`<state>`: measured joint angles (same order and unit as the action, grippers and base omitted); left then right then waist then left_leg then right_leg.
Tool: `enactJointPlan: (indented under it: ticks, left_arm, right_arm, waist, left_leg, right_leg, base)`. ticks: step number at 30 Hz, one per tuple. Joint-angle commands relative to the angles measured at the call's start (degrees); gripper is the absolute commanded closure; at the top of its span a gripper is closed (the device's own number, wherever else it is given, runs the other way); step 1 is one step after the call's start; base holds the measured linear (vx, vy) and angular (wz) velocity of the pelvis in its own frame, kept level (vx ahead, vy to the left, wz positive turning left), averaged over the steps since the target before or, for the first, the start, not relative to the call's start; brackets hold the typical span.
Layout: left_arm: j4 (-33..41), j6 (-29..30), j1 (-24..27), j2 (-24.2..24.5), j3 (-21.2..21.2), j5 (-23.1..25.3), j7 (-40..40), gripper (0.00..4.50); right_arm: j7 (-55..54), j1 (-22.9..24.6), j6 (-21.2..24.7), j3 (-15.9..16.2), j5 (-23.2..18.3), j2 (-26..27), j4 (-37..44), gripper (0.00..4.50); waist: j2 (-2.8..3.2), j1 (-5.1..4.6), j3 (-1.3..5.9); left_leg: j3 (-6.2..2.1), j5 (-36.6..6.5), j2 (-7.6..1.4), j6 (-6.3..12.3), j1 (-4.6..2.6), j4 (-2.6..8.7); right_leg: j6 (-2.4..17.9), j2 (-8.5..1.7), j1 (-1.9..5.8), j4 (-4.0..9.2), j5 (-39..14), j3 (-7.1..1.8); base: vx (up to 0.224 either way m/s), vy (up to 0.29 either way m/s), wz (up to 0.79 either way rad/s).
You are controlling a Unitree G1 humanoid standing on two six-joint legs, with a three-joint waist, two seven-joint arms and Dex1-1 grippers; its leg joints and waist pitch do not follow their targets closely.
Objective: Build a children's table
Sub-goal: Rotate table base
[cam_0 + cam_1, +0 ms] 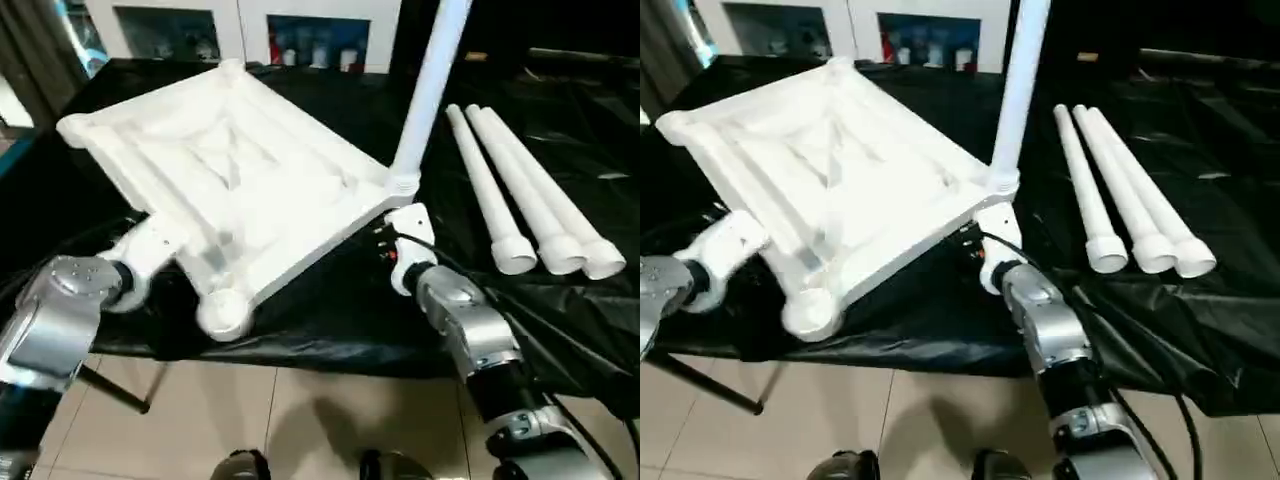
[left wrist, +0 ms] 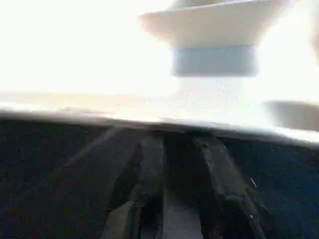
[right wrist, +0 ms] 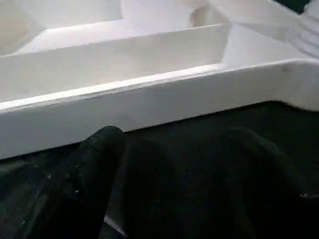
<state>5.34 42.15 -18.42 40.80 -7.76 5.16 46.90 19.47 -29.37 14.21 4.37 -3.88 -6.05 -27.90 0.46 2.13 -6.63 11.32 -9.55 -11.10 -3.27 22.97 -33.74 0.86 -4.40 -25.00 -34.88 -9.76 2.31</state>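
Resting upturned, ribbed white plastic table top [image 1: 230, 180] carries one tapered leg [image 1: 430, 90].

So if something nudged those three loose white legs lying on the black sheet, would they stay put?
Probably not: the loose legs are round tubes, so they would likely roll sideways. Their flared ends and the wrinkled black sheet might slow them.

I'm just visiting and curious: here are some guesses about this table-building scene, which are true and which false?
1. One leg stands upright in a corner of the tabletop. True.
2. Three loose legs lie side by side on the black cover. True.
3. The tabletop lies with its smooth side up. False: its ribbed underside faces up.
4. All four corner sockets hold legs. False: one does; the near corner socket is empty.
5. The right gripper clamps a loose leg. False: it is open beside the tabletop's edge.
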Motion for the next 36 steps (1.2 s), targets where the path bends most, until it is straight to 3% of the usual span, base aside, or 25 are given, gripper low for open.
enactJointPlan:
  ticks: [1, 6, 10, 12, 15, 18, 19, 22, 23, 25, 28, 31, 32, 33, 34, 35, 36]
  left_arm:
    - [2.6, -2.0, 0.1, -1.0, -1.1, -4.3, 4.2, 3.48]
    - [-0.8, -5.4, -1.6, -5.3, -3.1, -7.6, 7.7, 3.48]
    - [-9.4, -11.2, -5.8, -8.5, -7.4, -3.8, 6.1, 3.48]
    - [-17.3, -16.9, -9.9, -13.0, -9.6, -2.4, 4.9, 3.48]
    - [-21.4, -20.8, -12.0, -15.9, -10.5, -2.4, 4.8, 3.48]
    - [-25.1, -24.7, -14.0, -18.8, -11.2, -2.2, 3.6, 3.48]
    - [-26.2, -26.4, -14.6, -20.1, -10.8, -2.5, 2.5, 3.48]
    - [-28.0, -31.1, -15.5, -24.2, -8.7, -5.2, 1.0, 3.48]
    - [-28.2, -31.6, -15.3, -25.2, -8.3, -5.8, 0.9, 3.48]
    - [-26.6, -33.4, -13.7, -26.6, -8.5, -7.2, 2.4, 3.48]
    - [-24.9, -34.8, -11.6, -31.0, -5.2, -11.5, 0.1, 3.48]
    - [-25.5, -37.5, -10.9, -33.6, -1.2, -10.5, -10.6, 3.48]
    - [-25.5, -37.5, -10.9, -33.6, -1.2, -10.5, -10.6, 3.48]
    - [-24.3, -38.0, -10.1, -34.1, 1.6, -9.2, -17.3, 3.48]
    - [-24.3, -38.0, -10.1, -34.1, 1.6, -9.2, -17.3, 3.48]
    - [-18.8, -34.7, -7.2, -34.9, 6.0, -9.2, -23.5, 3.48]
    - [-17.9, -34.3, -6.7, -35.0, 6.7, -9.2, -24.3, 3.48]
  right_arm:
    - [1.1, -0.2, -0.3, -0.1, 0.0, -0.4, -0.8, 0.91]
    - [2.0, -0.3, -0.2, -0.4, -0.4, -0.9, -1.0, 0.91]
    - [2.7, -0.2, 0.1, -0.4, -0.7, -1.1, -0.6, 0.91]
    - [3.3, 0.4, 0.8, -0.3, -0.9, -1.3, 0.9, 0.91]
    - [3.6, 1.3, 1.6, 0.0, -0.7, -2.1, 3.4, 0.91]
    - [4.8, 3.9, 4.7, 0.0, -1.5, -3.7, 10.9, 0.91]
    - [5.1, 5.1, 6.1, -0.4, -2.1, -4.5, 14.3, 0.91]
    - [4.6, 8.5, 9.7, -2.8, -3.9, -6.4, 23.1, 0.91]
    - [4.3, 9.1, 10.3, -3.4, -4.1, -6.5, 24.4, 0.91]
    - [3.2, 10.6, 12.2, -4.7, -4.6, -6.6, 27.7, 0.91]
    - [0.5, 12.8, 14.2, -6.8, -4.7, -6.0, 32.0, 0.91]
    - [-4.2, 15.2, 16.2, -8.8, -3.5, -4.6, 35.9, 0.91]
    - [-4.2, 15.2, 16.2, -8.8, -3.5, -4.6, 35.9, 0.91]
    - [-5.8, 16.5, 17.9, -9.7, -4.1, -3.9, 38.2, 0.91]
    - [-5.8, 16.5, 17.9, -9.7, -4.1, -3.9, 38.2, 0.91]
    - [-7.0, 18.2, 17.5, -10.9, -5.3, -2.2, 40.7, 0.91]
    - [-7.1, 18.6, 17.4, -11.0, -5.4, -2.0, 41.1, 0.91]
  waist:
    - [0.74, -0.12, 4.21]
    - [0.64, -0.10, 4.23]
    - [0.57, -0.26, 4.44]
    - [0.58, -0.24, 4.44]
    - [0.41, -0.17, 4.69]
    - [0.22, 0.00, 4.99]
    - [0.62, 0.04, 4.95]
    - [0.13, 0.05, 4.80]
    - [0.75, 0.40, 5.01]
    - [0.64, 0.40, 4.85]
    - [0.40, 0.44, 4.72]
    - [0.37, 0.19, 4.71]
    - [0.36, 0.06, 4.69]
    - [0.29, -0.10, 4.68]
    - [0.26, -0.19, 4.62]
    - [0.22, -0.34, 4.76]
    - [0.23, -0.32, 4.76]
  left_leg:
    - [-0.62, -10.3, -1.52, 1.01, -1.92, 4.05]
    - [-0.58, -10.8, -1.47, 0.66, -1.93, 4.08]
    - [-0.59, -9.8, -1.16, 1.37, -1.73, 3.90]
    - [-0.59, -9.8, -1.15, 1.38, -1.76, 3.85]
    - [-0.76, -8.9, -1.23, 1.40, -1.38, 3.80]
    - [-0.77, -7.2, -1.30, 2.72, -1.37, 3.53]
    - [-0.81, -6.7, -1.23, 3.30, -1.29, 3.54]
    - [-0.68, -7.2, -1.21, 4.11, -1.23, 3.49]
    - [-0.87, -7.5, -1.50, 4.29, -1.34, 3.46]
    - [-0.79, -9.2, -1.51, 4.01, -1.43, 3.53]
    - [-0.74, -10.4, -1.55, 3.53, -1.33, 3.58]
    - [-0.77, -12.8, -1.50, 2.81, -1.36, 3.72]
    - [-0.90, -13.2, -1.50, 2.53, -1.26, 3.81]
    - [-0.97, -13.6, -1.32, 2.23, -1.18, 3.86]
    - [-0.98, -14.3, -1.40, 2.04, -1.25, 3.85]
    - [-1.01, -14.1, -1.38, 1.79, -1.29, 3.83]
    - [-1.03, -14.2, -1.46, 1.80, -1.23, 3.85]
  right_leg:
    - [13.8, -2.58, 3.03, 3.30, -5.9, -2.33]
    - [13.3, -2.50, 3.02, 3.37, -6.8, -2.42]
    - [12.1, -2.41, 3.28, 3.61, -7.0, -2.42]
    - [12.0, -2.37, 3.25, 3.77, -6.9, -2.39]
    - [12.7, -2.60, 3.77, 3.41, -4.7, -2.35]
    - [12.9, -2.63, 4.04, 2.97, -0.9, -2.37]
    - [13.3, -2.54, 4.06, 3.01, -0.2, -2.27]
    - [13.3, -2.50, 4.16, 3.32, -0.2, -2.34]
    - [14.0, -2.82, 4.09, 3.11, -0.6, -2.27]
    - [14.0, -2.75, 3.94, 3.48, -2.8, -2.26]
    - [13.9, -2.83, 3.90, 3.81, -5.1, -2.29]
    - [12.2, -2.58, 3.65, 4.43, -9.6, -2.18]
    - [11.6, -2.46, 3.77, 4.35, -10.2, -2.10]
    - [10.5, -2.54, 3.84, 4.54, -11.9, -2.01]
    - [9.5, -2.47, 3.69, 4.75, -13.4, -2.03]
    - [9.1, -2.46, 3.65, 4.69, -14.4, -2.00]
    - [9.1, -2.57, 3.65, 4.78, -14.7, -2.03]
  base:
    - [0.000, 0.000, 0.00]
    - [0.000, 0.000, 0.00]
    - [0.000, 0.000, 0.00]
    - [0.000, 0.000, 0.00]
    - [0.000, 0.000, 0.00]
    - [0.000, 0.000, 0.00]
    - [0.000, 0.000, 0.00]
    - [0.000, 0.000, 0.00]
    - [0.000, 0.000, 0.00]
    - [0.000, 0.000, 0.00]
    - [0.000, 0.000, 0.00]
    - [0.000, 0.000, 0.00]
    - [0.000, 0.000, 0.00]
    - [0.000, 0.000, 0.00]
    - [0.000, 0.000, 0.00]
    - [0.000, 0.000, 0.00]
    - [0.000, 0.000, 0.00]
